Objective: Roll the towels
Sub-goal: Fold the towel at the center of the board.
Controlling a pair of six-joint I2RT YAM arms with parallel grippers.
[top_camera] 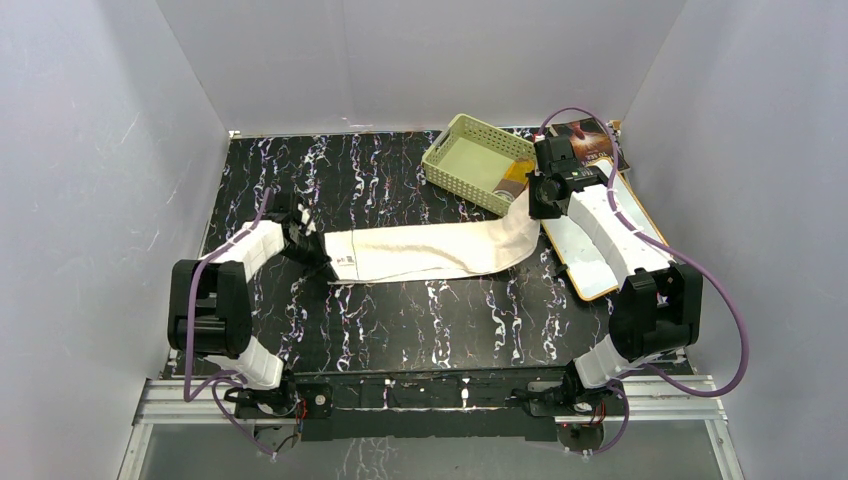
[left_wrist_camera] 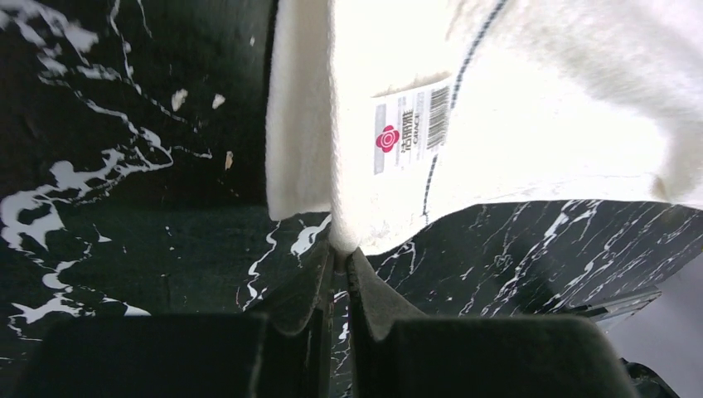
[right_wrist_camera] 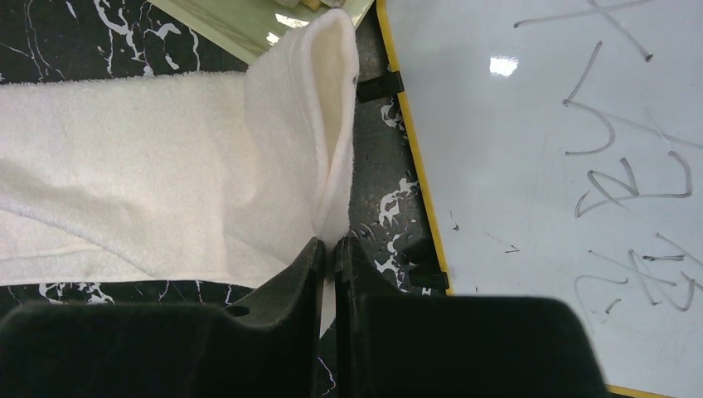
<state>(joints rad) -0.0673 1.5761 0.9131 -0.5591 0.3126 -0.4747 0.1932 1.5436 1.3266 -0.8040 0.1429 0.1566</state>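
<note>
Cream towel (top_camera: 430,252): laid lengthwise across tabletop (top_camera: 400,330), right end near basket (top_camera: 470,150). Pinched at both short ends, likely to pull it taut and flat ahead of rolling. Left claw (left_wrist_camera: 341,253): closed tight on label-end edge. Right claw (right_wrist_camera: 332,243): closed tight on far end, lifts that edge into a fold beside whiteboard (right_wrist_camera: 539,166). Yellow-and-brown packet (top_camera: 512,180): in basket, untouched. No roll started yet.

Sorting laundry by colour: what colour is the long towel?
Cream-white; the towel shows best in the right wrist view.
</note>
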